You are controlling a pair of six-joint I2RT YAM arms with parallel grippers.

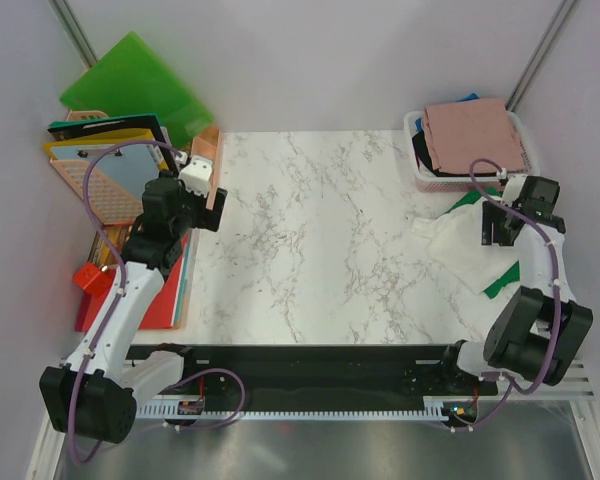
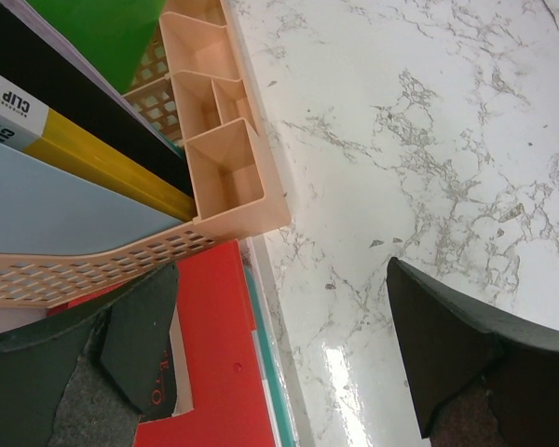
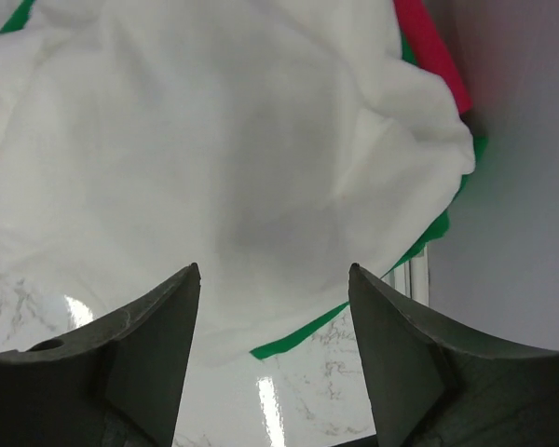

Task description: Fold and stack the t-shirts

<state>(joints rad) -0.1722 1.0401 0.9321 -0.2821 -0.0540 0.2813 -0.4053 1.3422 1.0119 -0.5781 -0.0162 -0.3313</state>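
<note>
Basket [image 1: 430, 183] of shirts [image 1: 475, 135] stands behind crumpled white t-shirt [image 1: 460, 245].

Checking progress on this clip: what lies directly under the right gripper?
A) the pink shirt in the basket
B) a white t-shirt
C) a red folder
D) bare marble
B: in the right wrist view the right gripper hangs with open jaws over the crumpled white t-shirt, which fills the space between and beyond its fingers.
</note>
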